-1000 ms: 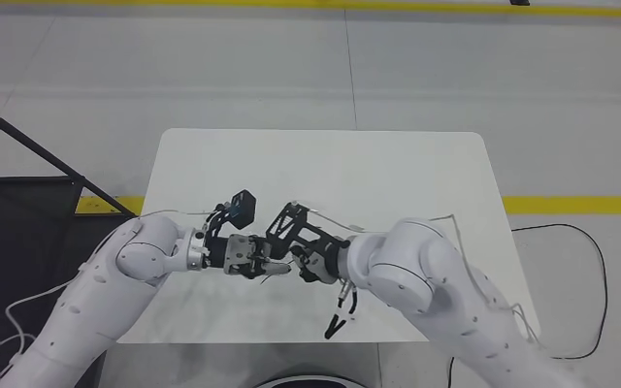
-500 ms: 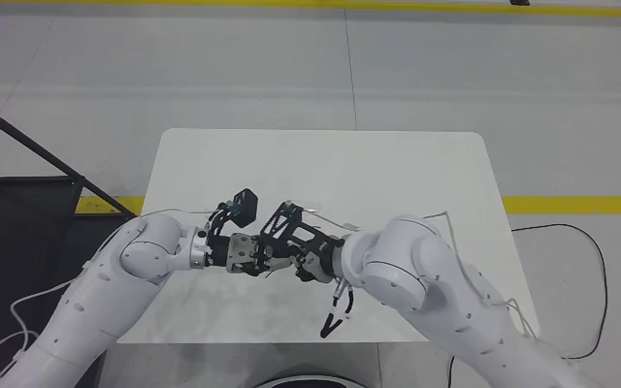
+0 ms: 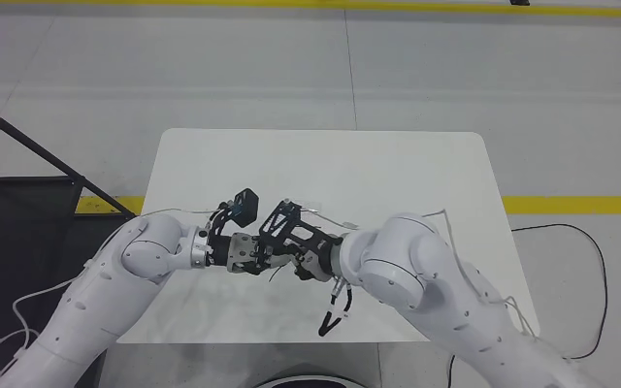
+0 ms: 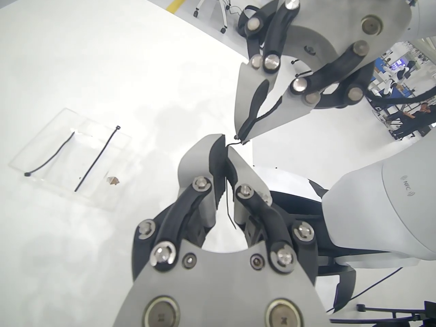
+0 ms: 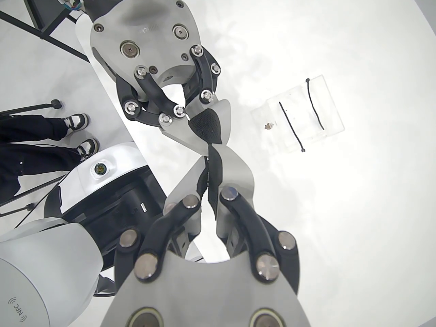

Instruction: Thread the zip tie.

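**Pinching one black zip tie where the two claws meet**

The zip tie runs as a thin black strand up between the pads of the left gripper, whose fingers are pressed together on it. Its loose tail hangs free below the pads, inside the gap between the finger linkages. Past the left fingertips, the strand makes a short bend sideways and ends at the right gripper. That gripper's fingers are also closed to a point, nipping the very end of the tie. The two sets of fingertips sit just beside each other, joined by the short bent piece of tie. Whether the tips themselves touch cannot be told.

From above, both arms fold in from opposite sides, elbows out. Their forearms point toward each other over the near part of the white table, toward its left side. The grippers meet tip to tip above the surface, the right one tilted down onto the left.

A clear tray lies flat on the table, well apart from the grippers. It holds a curved spare zip tie and a straight spare zip tie side by side, not touching. A small brown scrap sits near the straight one's plain end.
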Robot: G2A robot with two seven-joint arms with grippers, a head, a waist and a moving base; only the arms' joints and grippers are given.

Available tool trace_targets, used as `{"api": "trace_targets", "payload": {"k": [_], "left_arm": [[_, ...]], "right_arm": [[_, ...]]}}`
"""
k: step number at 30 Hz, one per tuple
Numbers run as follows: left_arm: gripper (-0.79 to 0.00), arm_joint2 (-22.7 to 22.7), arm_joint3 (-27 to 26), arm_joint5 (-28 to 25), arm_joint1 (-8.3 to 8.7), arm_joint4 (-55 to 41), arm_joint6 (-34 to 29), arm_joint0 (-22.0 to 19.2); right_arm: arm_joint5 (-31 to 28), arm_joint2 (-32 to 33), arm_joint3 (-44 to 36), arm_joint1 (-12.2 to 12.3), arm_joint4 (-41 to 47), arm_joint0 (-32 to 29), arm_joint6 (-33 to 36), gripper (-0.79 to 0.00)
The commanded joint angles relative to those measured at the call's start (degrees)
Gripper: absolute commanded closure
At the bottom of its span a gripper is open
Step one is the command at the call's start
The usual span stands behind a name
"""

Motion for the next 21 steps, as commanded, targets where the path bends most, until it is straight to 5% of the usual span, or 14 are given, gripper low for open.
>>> {"api": "trace_targets", "payload": {"k": [1, 2, 3, 15, 21], "left_arm": [[0.000, 0.0, 0.0, -0.1, 0.02, 0.0, 0.2, 0.0], [0.000, 0.0, 0.1, -0.2, 0.03, 0.1, 0.4, 0.0], [0.000, -0.1, 0.1, -0.2, 0.04, 0.1, 0.6, 0.0], [0.000, -2.5, 1.7, -2.7, 0.26, -2.5, 6.5, 0.8], [0.000, -4.1, 1.5, -3.4, 0.09, -3.1, 12.2, 2.2]], "right_arm": [[0.4, 0.2, 0.1, 0.0, 0.0, 0.0, -0.1, -0.366], [0.4, 0.3, 0.1, 0.0, 0.1, 0.0, -0.2, -0.699], [0.4, 0.4, -0.1, 0.0, 0.2, -0.1, -0.3, -0.770], [-1.3, 8.4, -6.6, 2.1, -0.3, -8.7, -4.5, -0.785], [-2.3, 11.2, -7.8, 2.6, 2.1, -14.6, -13.7, -0.785]]}}
